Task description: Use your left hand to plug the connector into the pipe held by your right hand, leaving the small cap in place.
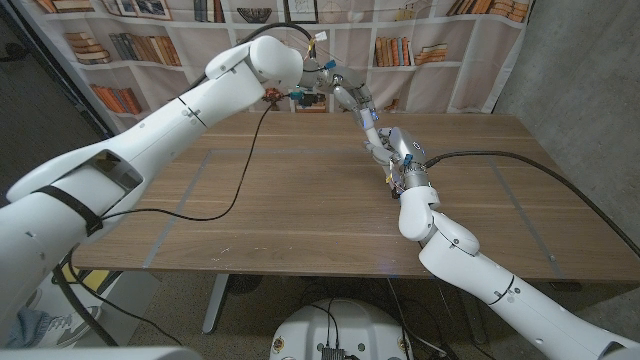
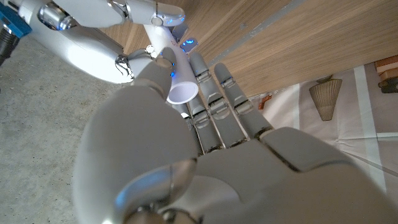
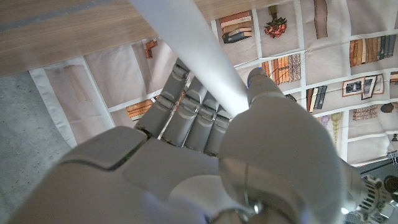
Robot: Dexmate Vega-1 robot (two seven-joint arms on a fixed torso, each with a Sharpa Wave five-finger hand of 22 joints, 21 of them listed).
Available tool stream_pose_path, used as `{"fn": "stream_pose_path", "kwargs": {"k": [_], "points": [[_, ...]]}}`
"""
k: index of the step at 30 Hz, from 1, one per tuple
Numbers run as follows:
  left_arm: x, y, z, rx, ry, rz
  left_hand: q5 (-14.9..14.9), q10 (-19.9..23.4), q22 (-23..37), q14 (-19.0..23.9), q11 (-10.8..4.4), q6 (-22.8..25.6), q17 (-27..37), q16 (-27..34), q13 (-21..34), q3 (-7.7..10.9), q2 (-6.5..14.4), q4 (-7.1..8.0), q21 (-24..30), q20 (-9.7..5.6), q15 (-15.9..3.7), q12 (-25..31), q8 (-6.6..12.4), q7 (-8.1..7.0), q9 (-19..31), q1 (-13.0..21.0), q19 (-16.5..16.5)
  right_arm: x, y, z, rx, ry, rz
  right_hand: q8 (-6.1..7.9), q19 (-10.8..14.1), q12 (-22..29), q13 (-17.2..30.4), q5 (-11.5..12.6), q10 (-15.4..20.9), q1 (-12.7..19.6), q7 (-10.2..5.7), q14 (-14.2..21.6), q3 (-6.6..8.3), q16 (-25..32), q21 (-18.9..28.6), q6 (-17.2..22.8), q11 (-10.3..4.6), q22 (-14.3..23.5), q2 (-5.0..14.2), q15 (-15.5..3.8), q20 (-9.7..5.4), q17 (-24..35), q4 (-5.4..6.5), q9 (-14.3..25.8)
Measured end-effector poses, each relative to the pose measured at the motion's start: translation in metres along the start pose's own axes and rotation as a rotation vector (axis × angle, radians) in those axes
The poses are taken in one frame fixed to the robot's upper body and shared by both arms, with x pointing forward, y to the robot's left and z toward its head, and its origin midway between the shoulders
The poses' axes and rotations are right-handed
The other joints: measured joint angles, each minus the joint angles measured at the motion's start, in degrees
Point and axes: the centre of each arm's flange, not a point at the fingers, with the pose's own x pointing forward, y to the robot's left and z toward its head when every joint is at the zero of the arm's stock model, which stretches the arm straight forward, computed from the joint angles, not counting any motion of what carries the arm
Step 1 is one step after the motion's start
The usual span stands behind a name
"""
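White plastic pipe [image 1: 372, 133], held aloft over the wooden surface [image 1: 300, 200] toward its far edge. We see the right hand [image 1: 400, 152] with its fingers [image 3: 186, 112] wrapped around the pipe's shaft. The left hand [image 1: 345, 97] meets the pipe's upper end, its fingers [image 2: 214, 93] lying straight alongside the open white tube mouth [image 2: 182, 92]; whether they pinch a connector we cannot tell.

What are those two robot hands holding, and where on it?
The right hand grips the white pipe along its shaft. The left hand holds the same pipe near its open end.
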Motion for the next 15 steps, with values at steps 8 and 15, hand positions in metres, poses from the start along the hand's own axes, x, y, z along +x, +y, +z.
{"fn": "stream_pose_path", "kwargs": {"k": [8,15], "points": [[0.0009,0.001,0.0017,0.021,0.015,-0.015,0.02,-2.66,0.0,-4.39,1.12,-1.23,-0.31,-0.43,-1.06,2.08,-1.44,2.06,-0.94,0.17,1.16,-0.23,-1.96,2.2,-0.37,-1.44,-2.58,-0.0014,-0.0008,-0.0004,0.003,-0.002,-0.002,-0.04,0.0,-0.01,0.0,0.0,0.06,0.0,0.0,0.14,0.0,0.0,0.4,0.0,-0.06,0.0,0.0,-0.01,0.0,0.0,0.0,0.0],[0.0022,0.0013,0.0041,0.036,0.02,-0.024,0.05,-4.16,0.01,-6.48,0.82,-1.55,-0.59,-0.84,-1.69,2.26,-1.44,2.66,-1.48,0.34,1.89,-0.18,-2.59,2.52,-0.69,-2.8,-3.57,-0.0025,-0.0027,-0.0007,0.006,-0.003,-0.009,-0.06,0.0,0.0,0.14,0.0,0.06,0.0,0.0,0.14,0.0,0.0,0.45,0.0,-0.06,0.01,0.0,-0.01,0.0,-0.01,0.0,-0.01]]}}
